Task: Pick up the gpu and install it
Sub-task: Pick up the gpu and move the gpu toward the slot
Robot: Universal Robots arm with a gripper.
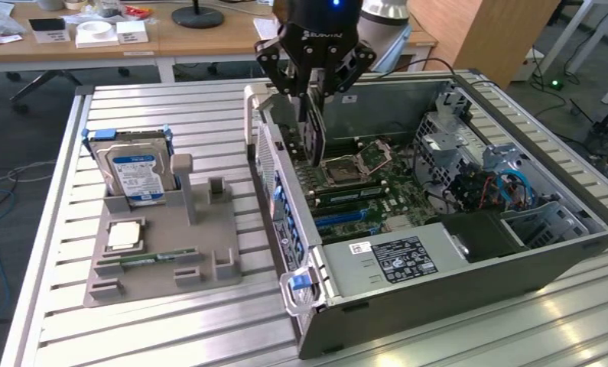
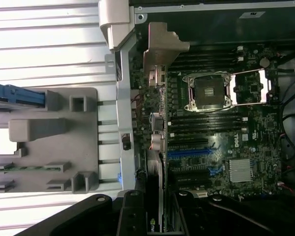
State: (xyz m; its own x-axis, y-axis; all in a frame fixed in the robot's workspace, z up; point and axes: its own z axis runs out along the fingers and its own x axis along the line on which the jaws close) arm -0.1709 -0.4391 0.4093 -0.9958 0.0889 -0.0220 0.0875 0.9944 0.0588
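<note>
Black gripper (image 1: 312,98) clamped shut on the gpu (image 1: 316,141), card pinched between both fingers. Held upright and edge-on inside the open computer case (image 1: 548,252), close to the case's rear wall, high over the motherboard (image 1: 375,191), just beside the CPU socket (image 1: 349,164). Contact with the board: none. Outside the case, on the exterior view's left: grey fixture tray (image 1: 160,275), hard drive (image 1: 135,172) standing, memory stick (image 1: 156,258) lying flat.
</note>
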